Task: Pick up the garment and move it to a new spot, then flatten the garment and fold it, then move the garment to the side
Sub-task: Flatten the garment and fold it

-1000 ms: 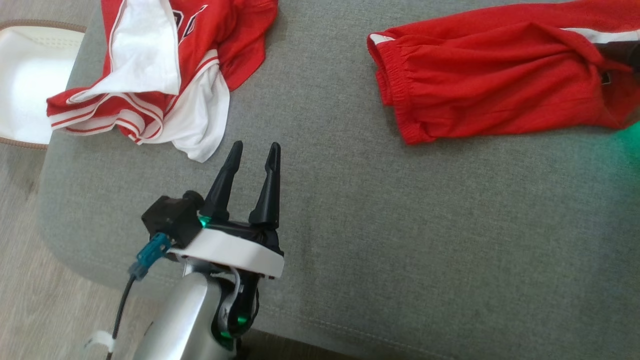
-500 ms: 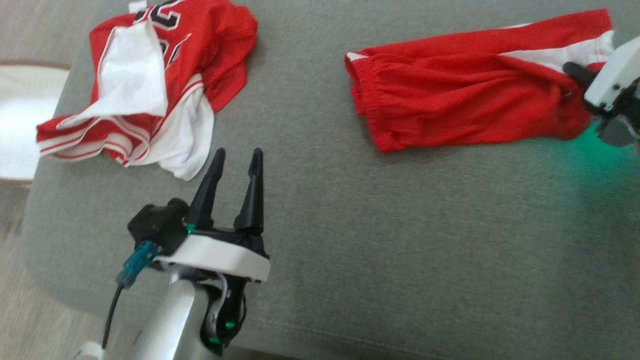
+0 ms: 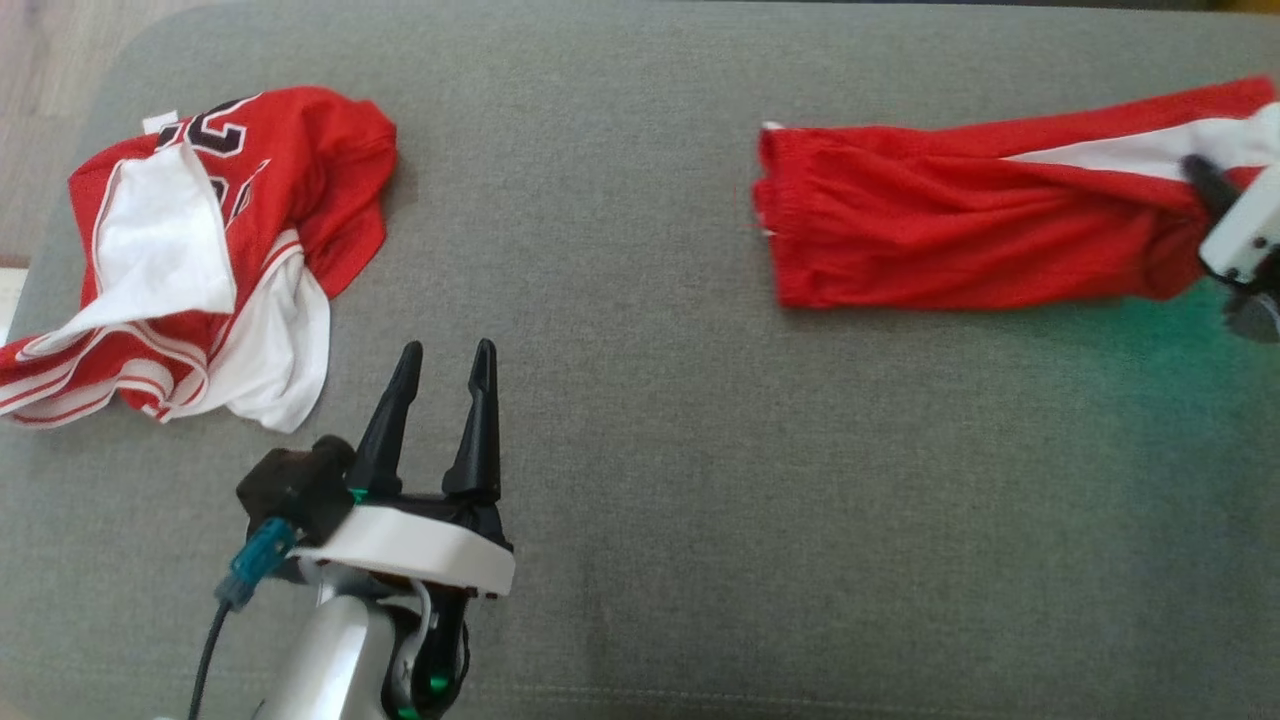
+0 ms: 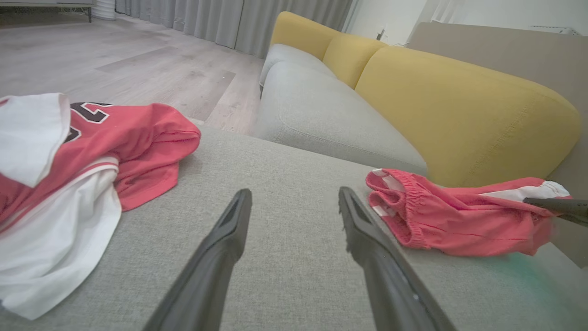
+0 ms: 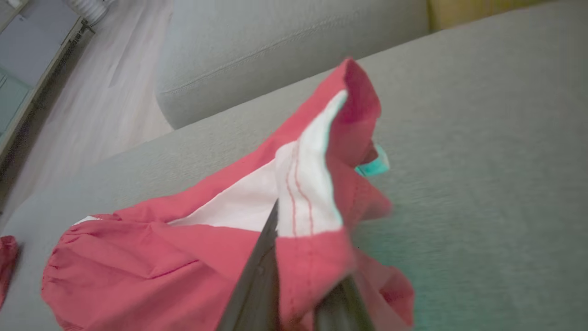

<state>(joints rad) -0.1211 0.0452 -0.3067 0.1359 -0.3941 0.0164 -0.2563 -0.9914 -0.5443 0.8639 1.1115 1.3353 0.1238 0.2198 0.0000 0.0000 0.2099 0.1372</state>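
The garment, a pair of red shorts (image 3: pixel 950 230) with a white side stripe, lies stretched out on the grey cushion (image 3: pixel 700 450) at the upper right. My right gripper (image 3: pixel 1205 185) is shut on its leg end at the right edge. In the right wrist view the red and white hem (image 5: pixel 312 202) drapes over the closed fingers (image 5: pixel 262 276), lifted a little off the cushion. My left gripper (image 3: pixel 447 352) stands open at the lower left with nothing between its fingers. From the left wrist, the shorts (image 4: pixel 455 220) lie to the right of the open left gripper (image 4: pixel 294 193).
A crumpled red and white jersey (image 3: pixel 220 240) lies at the left of the cushion, just left of my left gripper; the left wrist view has this jersey (image 4: pixel 69 151) too. A grey sofa seat with yellow back cushions (image 4: pixel 459 101) stands beyond. Wooden floor (image 4: pixel 138 59) lies past the cushion's edge.
The head camera has shifted. My right gripper has shut on the shorts' leg end and drawn them to the right, widening the gap to the jersey. The left gripper stays open.
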